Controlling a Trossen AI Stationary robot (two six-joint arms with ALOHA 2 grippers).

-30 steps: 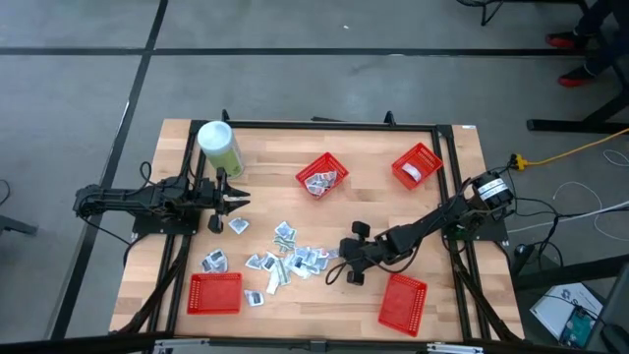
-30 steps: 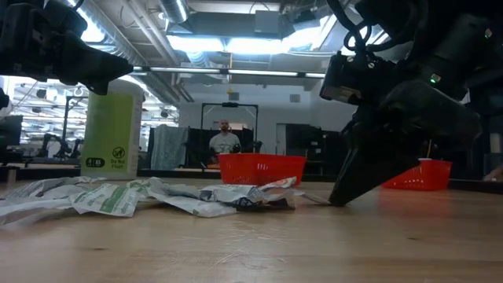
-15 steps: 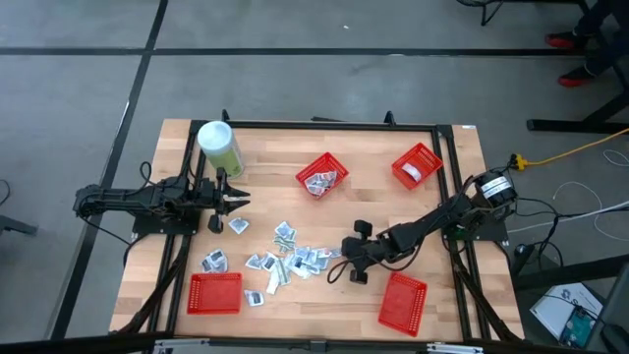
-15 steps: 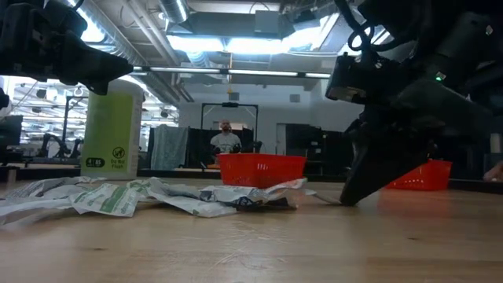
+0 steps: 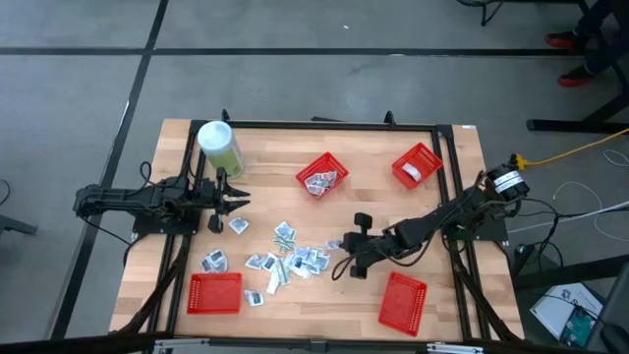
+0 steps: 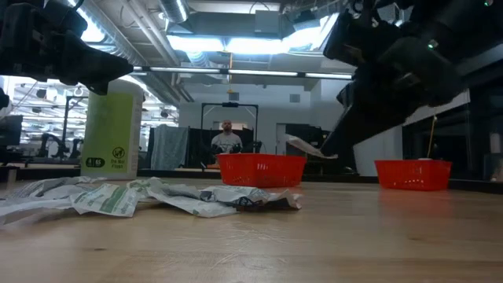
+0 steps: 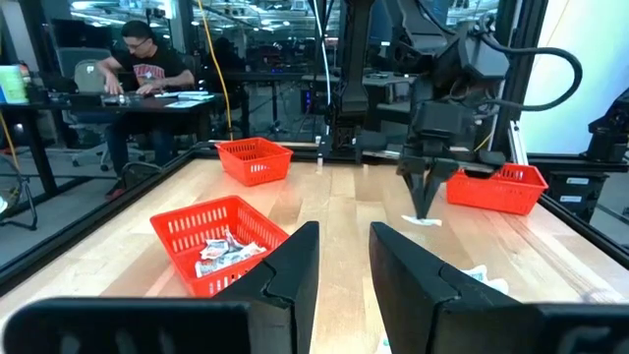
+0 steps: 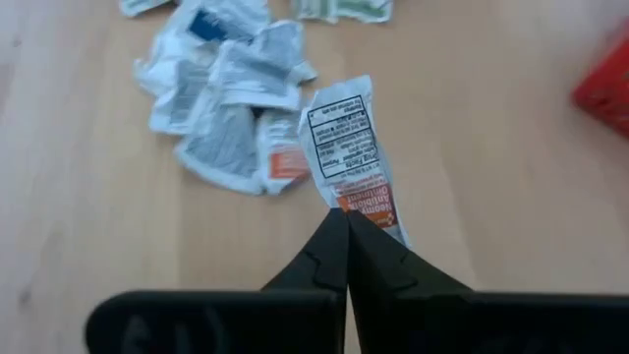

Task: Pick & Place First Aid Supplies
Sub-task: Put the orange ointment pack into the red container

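Several small white-grey first aid packets [image 5: 290,258] lie in a loose pile on the wooden table's middle. My right gripper [image 5: 341,244] hangs above the pile's right end, shut on one white packet [image 8: 346,138] with a printed label and an orange mark. The low view shows this packet [image 6: 306,147] in the air. My left gripper [image 5: 236,200] waits at the table's left side, level and open, with nothing between its fingers [image 7: 295,265]. My right gripper pinches the packet's orange-marked end [image 8: 369,205] between its two shut fingertips. The fingers slant down from the table's right side. The packet is lifted clear of the table and sticks out ahead of the fingertips, its free end [image 6: 295,141] drooping little.
A tall pale-green canister [image 5: 220,146] stands at the far left. Red mesh baskets sit at the far middle [image 5: 321,175] with packets inside, far right [image 5: 417,164], near left [image 5: 214,292] and near right [image 5: 403,302]. A person sits beyond the table [image 6: 226,140].
My right gripper has risen from the table and tipped a little, staying shut. The packet it holds has come up with it from beside the pile and now hangs clear of the table.
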